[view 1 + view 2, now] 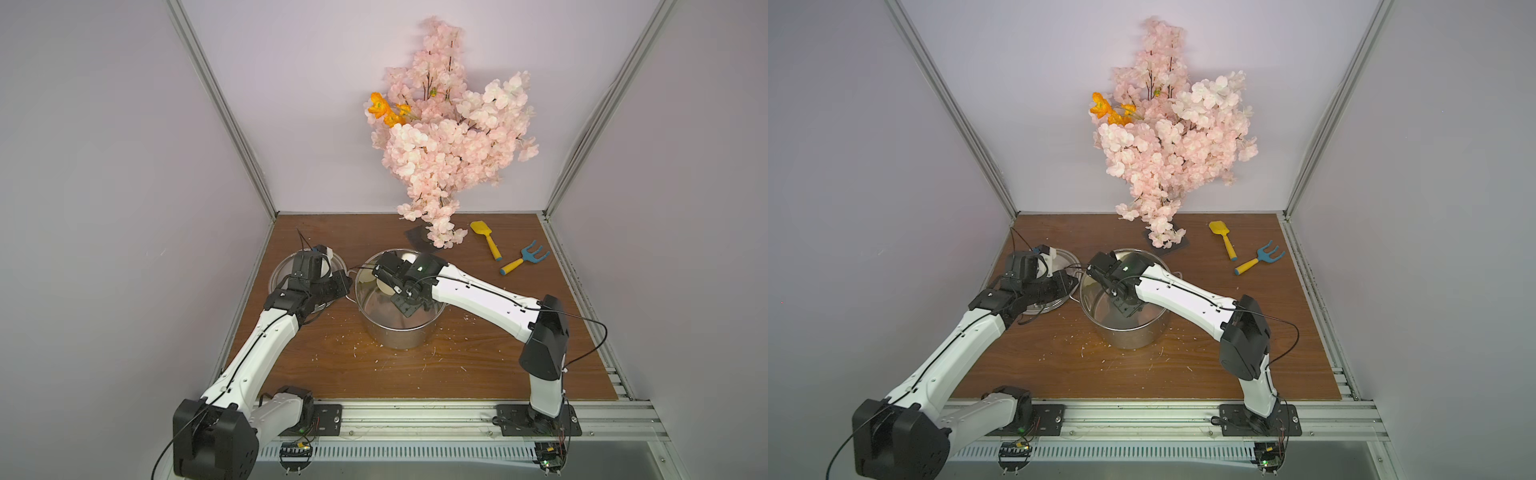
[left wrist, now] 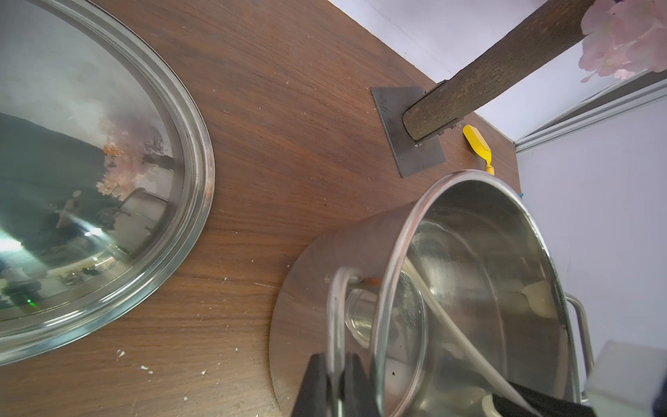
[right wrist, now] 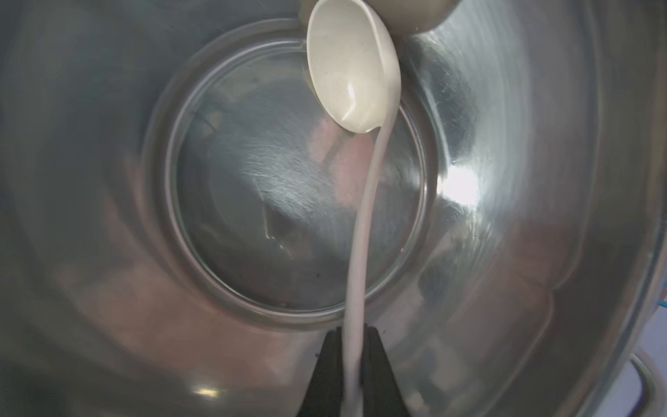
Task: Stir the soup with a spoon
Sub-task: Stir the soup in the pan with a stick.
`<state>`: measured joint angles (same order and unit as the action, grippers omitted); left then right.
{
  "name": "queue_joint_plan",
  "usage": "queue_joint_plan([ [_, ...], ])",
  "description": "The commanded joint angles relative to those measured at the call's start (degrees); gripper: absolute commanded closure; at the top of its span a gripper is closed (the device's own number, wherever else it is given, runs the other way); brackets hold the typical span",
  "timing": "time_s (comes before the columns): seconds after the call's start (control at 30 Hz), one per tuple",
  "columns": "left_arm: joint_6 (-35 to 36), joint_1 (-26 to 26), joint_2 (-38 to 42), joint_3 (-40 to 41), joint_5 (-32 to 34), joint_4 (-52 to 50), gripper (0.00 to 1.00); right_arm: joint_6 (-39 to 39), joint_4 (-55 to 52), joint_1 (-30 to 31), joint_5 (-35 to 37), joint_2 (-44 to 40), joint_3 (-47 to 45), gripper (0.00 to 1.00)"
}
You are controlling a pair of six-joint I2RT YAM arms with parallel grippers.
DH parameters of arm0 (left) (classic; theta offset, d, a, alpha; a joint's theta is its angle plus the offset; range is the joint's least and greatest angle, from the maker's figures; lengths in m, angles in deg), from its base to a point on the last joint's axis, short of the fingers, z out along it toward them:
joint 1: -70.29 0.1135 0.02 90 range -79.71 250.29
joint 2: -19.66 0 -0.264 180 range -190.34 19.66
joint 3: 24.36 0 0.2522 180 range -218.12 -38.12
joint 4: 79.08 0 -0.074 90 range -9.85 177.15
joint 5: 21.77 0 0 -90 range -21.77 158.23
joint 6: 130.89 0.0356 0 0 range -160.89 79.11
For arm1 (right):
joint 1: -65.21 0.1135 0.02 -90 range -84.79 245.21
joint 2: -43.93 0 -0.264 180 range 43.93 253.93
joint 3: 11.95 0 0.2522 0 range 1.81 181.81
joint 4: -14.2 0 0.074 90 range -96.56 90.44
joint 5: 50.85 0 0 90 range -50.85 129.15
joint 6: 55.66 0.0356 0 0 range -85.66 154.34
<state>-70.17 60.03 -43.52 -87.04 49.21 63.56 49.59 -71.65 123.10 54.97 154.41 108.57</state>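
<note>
Pot [image 1: 399, 334] sits mid-table, with its lid [image 2: 195, 151] lying just left of it. Left gripper [image 2: 335, 361] is clamped on the pot's left loop handle [image 2: 334, 310]. Right gripper [image 3: 352, 341] reaches down into the pot, pinched tight on the slim handle of the cream spoon [image 3: 352, 72]. The spoon's bowl sits low against the shiny steel inside, toward the left wall. Yellow shovel [image 1: 484, 239] and blue rake [image 1: 525, 257] lie far right, well apart from the pot.
</note>
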Motion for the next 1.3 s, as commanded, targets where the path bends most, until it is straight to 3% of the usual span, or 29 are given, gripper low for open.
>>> queue_joint_plan([
  [0.0, 2.0, -0.9, 0.0, 0.4, -1.0, 0.1, 1.00, -0.1, 1.6, 3.0, -1.7, -0.7, 1.3, 1.00],
  [0.2, 1.9, -0.9, 0.1, 0.1, -1.0, 0.0, 0.99, 3.0, 0.3, 5.5, 1.5, -6.3, -7.9, 1.00],
  [0.47, 1.9, -1.0, -0.1, 0.2, -1.1, 0.1, 0.99, 3.5, 0.8, 0.1, 6.2, -12.0, -18.2, 1.00],
  [0.77, 1.8, -1.1, -0.1, 0.4, -1.1, 0.1, 0.99, 0.8, 3.0, -3.3, 3.8, -6.6, -9.3, 1.00],
  [1.03, 1.5, -1.3, -0.4, 0.5, -0.9, 0.3, 0.99, -0.6, 2.8, 1.2, -0.9, -2.2, -1.8, 1.00],
  [1.27, 1.6, -1.3, -0.5, 0.1, -1.0, 0.4, 0.99, 2.2, 0.4, 5.2, 2.6, -6.6, -8.9, 1.00],
])
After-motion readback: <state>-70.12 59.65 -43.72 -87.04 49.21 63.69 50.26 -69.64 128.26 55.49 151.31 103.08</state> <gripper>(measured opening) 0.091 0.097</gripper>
